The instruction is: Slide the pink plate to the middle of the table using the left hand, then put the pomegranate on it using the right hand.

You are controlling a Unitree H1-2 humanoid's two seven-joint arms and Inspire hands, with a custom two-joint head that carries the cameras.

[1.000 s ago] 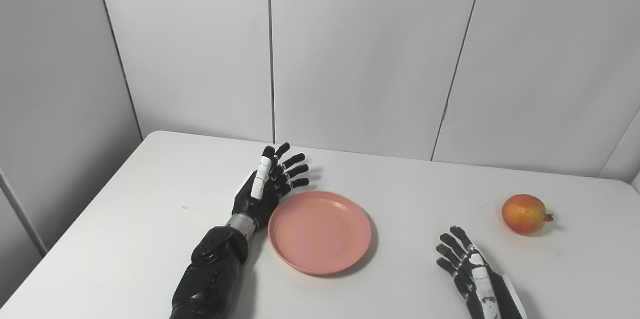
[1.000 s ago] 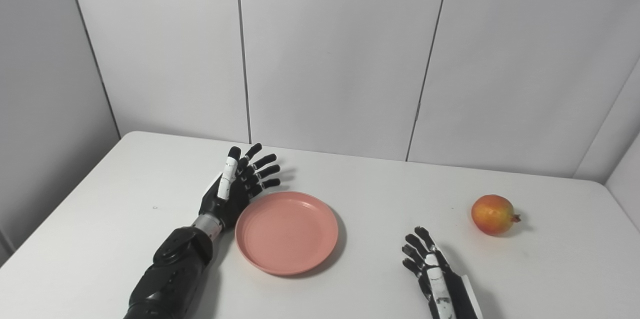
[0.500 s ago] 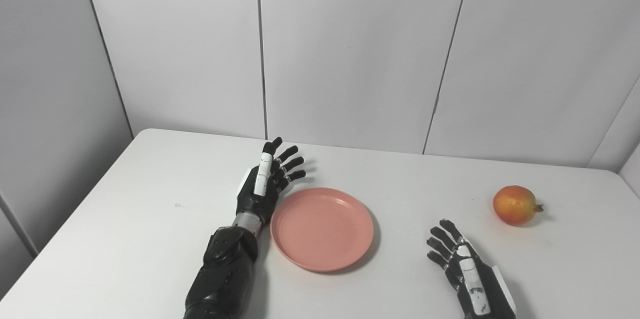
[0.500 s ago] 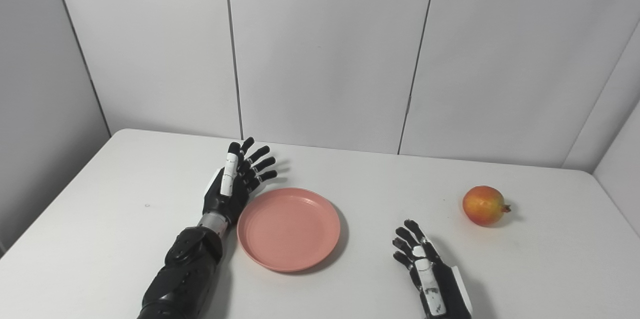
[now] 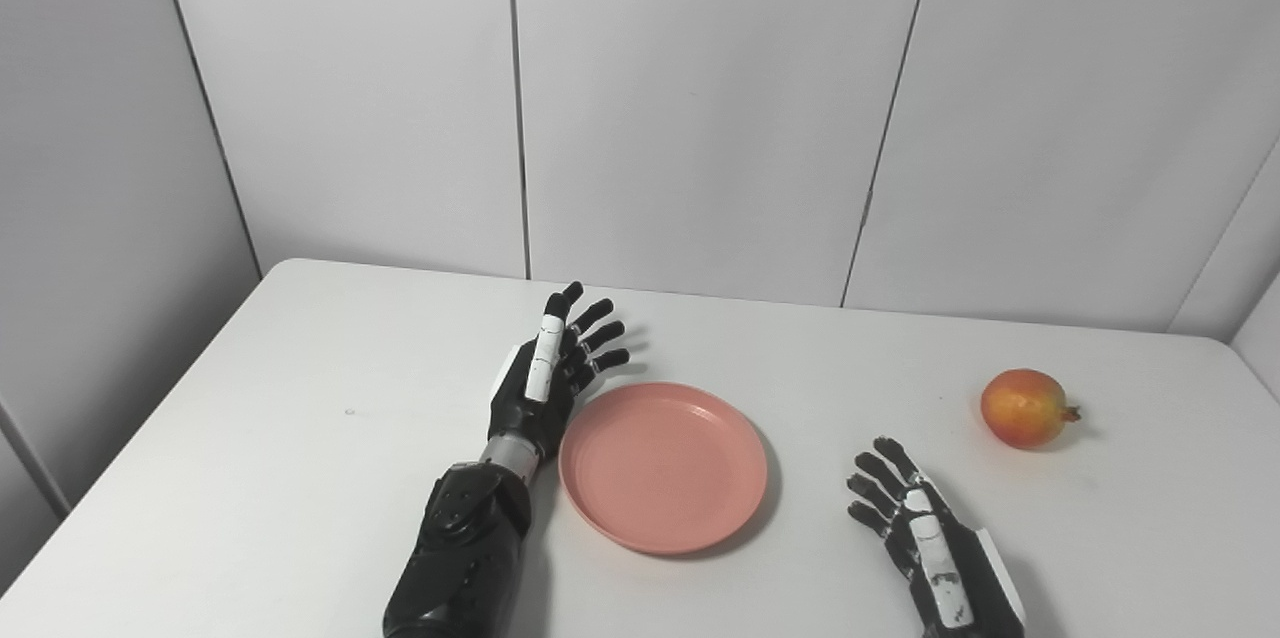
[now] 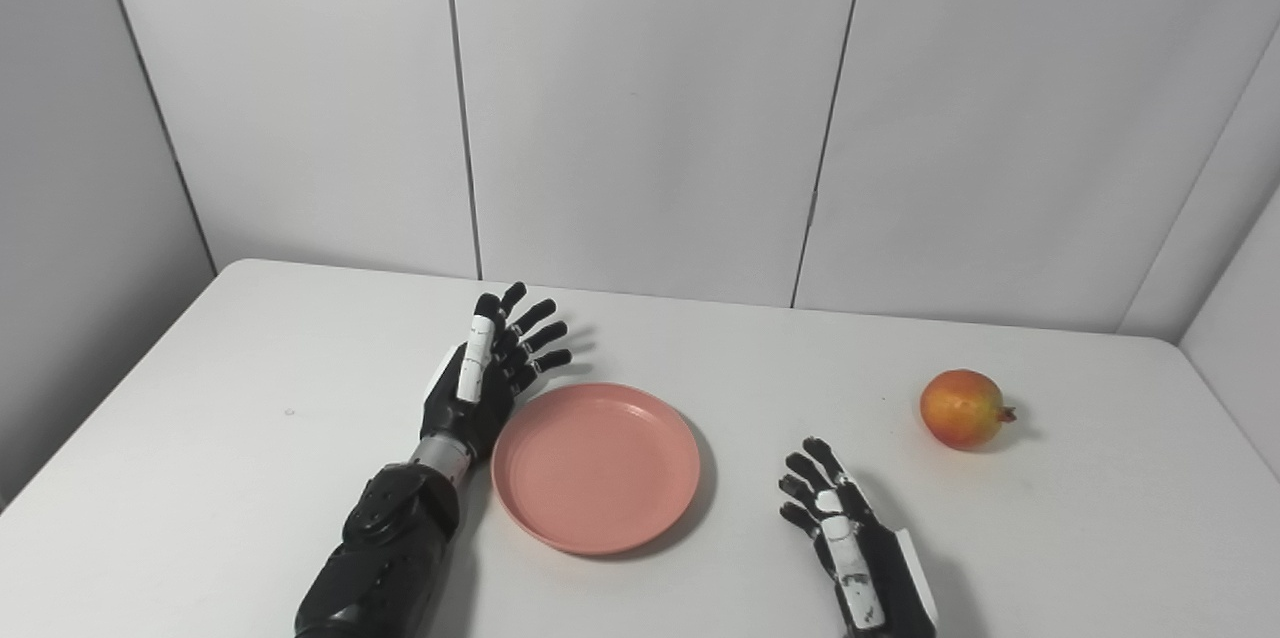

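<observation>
White panelled walls stand behind the white table (image 5: 300, 478) where we work. Our left hand (image 5: 545, 388) stands edge-on with its fingers spread and empty, set against the rim of the pink plate (image 5: 663, 465) at about the plate's ten o'clock; whether it truly touches the rim or sits just beside it we cannot tell. Taking the table as a clock face, the plate lies close to the centre, a little toward seven o'clock. The pomegranate (image 5: 1026, 407) rests alone out at three o'clock, well apart from the plate. Our right hand (image 5: 915, 538) lies low near the front edge at five o'clock, fingers spread, holding nothing.

We judge the sliding step to be in hand and nearly finished (the plate looks about central already). Next, as we read it, the left hand should lift clear of the rim without dragging the plate, and the right hand should reach toward two o'clock from where it lies, close around the round fruit firmly enough that it does not roll, and carry it over to the plate.
</observation>
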